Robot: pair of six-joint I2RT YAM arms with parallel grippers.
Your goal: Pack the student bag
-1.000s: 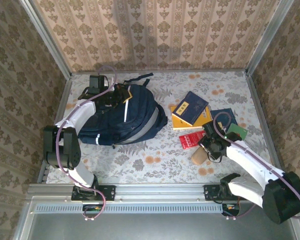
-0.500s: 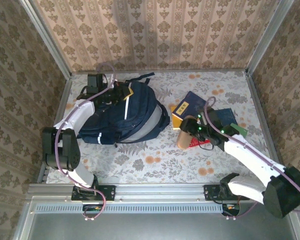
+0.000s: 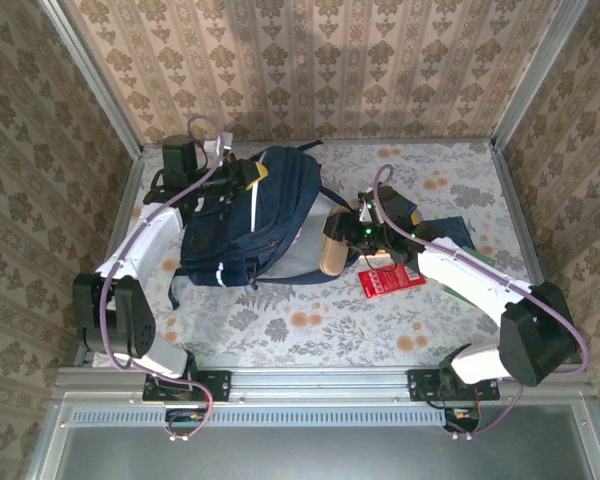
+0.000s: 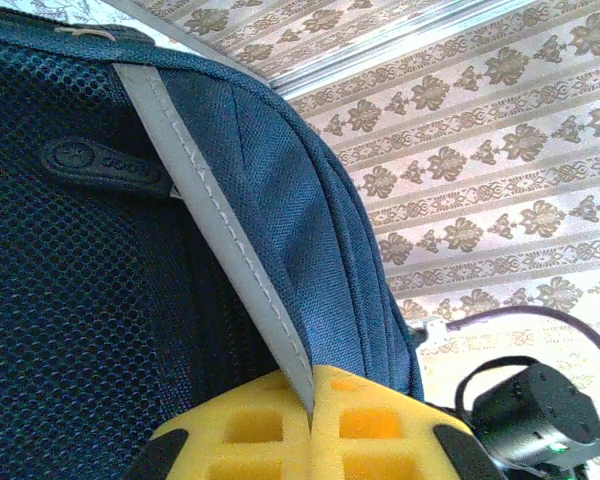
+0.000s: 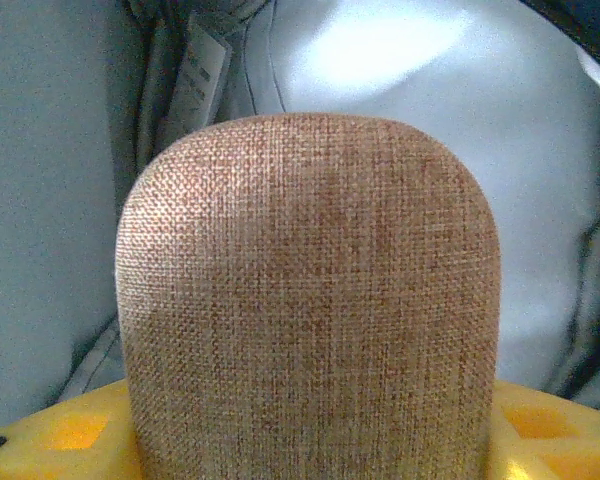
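Across the surface (image 3: 310, 320), the right end effector (image 3: 348, 236) — pinching a tan pouch (image 3: 331, 255) — has reached the student bag (image 3: 250, 215), whose rim the left end effector (image 3: 246, 173) pinches up: insertion looks next.

Navy student bag (image 3: 250, 215) with a silver-white stripe and pale grey lining, a tan coarse-weave pouch (image 3: 332, 255), a red booklet (image 3: 386, 282), and a cream desk (image 3: 310, 335) printed with orange-and-grey flowers.

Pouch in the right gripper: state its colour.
The pouch is tan-brown woven fabric, clearest in the right wrist view.
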